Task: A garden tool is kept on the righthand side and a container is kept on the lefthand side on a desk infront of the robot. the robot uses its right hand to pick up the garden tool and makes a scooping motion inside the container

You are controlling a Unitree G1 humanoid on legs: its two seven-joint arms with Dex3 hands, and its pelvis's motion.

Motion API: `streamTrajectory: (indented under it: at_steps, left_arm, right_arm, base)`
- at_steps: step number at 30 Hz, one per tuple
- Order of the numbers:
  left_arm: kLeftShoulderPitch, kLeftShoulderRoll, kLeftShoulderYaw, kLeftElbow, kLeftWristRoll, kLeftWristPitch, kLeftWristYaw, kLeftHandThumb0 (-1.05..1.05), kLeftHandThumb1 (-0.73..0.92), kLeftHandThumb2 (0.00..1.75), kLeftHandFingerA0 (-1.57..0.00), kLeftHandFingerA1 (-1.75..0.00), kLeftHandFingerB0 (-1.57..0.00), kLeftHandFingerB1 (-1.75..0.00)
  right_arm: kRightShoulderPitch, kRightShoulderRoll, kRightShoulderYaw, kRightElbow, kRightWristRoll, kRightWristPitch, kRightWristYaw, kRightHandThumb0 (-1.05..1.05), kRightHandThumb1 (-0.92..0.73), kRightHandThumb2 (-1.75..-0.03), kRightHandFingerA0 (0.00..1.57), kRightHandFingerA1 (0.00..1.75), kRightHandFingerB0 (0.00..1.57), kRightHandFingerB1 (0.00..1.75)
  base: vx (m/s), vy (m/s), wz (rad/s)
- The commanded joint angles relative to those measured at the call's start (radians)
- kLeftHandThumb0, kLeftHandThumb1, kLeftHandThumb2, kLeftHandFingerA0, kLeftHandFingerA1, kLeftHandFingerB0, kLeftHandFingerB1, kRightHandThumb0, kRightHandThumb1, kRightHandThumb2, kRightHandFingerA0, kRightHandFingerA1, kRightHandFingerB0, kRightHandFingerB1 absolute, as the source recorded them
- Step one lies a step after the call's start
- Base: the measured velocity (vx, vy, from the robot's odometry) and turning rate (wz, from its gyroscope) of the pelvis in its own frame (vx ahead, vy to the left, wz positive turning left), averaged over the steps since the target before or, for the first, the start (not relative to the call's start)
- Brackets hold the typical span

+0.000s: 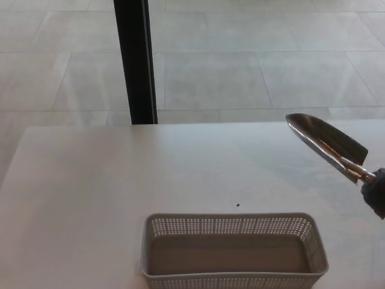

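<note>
A garden trowel [328, 144] with a shiny metal blade hangs in the air above the desk's right side, blade tip pointing up and left. Its dark handle end [376, 191] runs off the right edge of the head view, and whatever holds it is outside the picture. A grey perforated plastic basket [234, 224] stands empty at the desk's near edge, below and left of the trowel. Neither of my hands shows.
The white desk [90, 192] fills the lower half, with a tiny dark speck [238, 205] just behind the basket. A black vertical post [135, 60] stands beyond the desk's far edge on a tiled floor.
</note>
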State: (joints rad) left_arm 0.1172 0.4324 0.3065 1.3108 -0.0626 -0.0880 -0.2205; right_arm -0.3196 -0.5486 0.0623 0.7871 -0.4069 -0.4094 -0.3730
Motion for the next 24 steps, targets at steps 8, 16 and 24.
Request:
streamTrajectory:
  at_steps: [8, 16, 24]
  left_arm:
    - [-0.001, 0.028, 0.0, 0.001, 0.001, -0.009, 0.003, -0.14, -0.24, 0.81, -1.07, -1.08, -0.92, -0.99]
    - [-0.015, 0.036, 0.029, 0.011, -0.028, 0.016, -0.012, -0.42, -0.39, 1.36, -0.78, -1.26, -0.76, -1.15]
    - [-0.017, 0.047, 0.021, 0.004, -0.006, 0.0, -0.012, -0.53, -0.38, 1.3, -0.94, -1.22, -0.86, -1.11]
  right_arm:
    - [-0.004, -0.186, -0.009, -0.293, 0.004, -0.053, 0.242, -0.2, -0.51, -1.08, 0.9, 1.75, 0.76, 1.46]
    - [-0.007, -0.34, -0.007, -0.382, -0.068, -0.158, 0.265, -0.2, -0.49, -1.08, 0.96, 1.68, 0.86, 1.28]
    - [-0.023, -0.438, -0.012, -0.381, -0.125, -0.243, 0.251, -0.1, -0.48, -0.93, 0.97, 1.66, 0.9, 1.16]
  base:
    - [0.0, 0.0, 0.0]
    - [0.0, 0.0, 0.0]
    - [0.0, 0.0, 0.0]
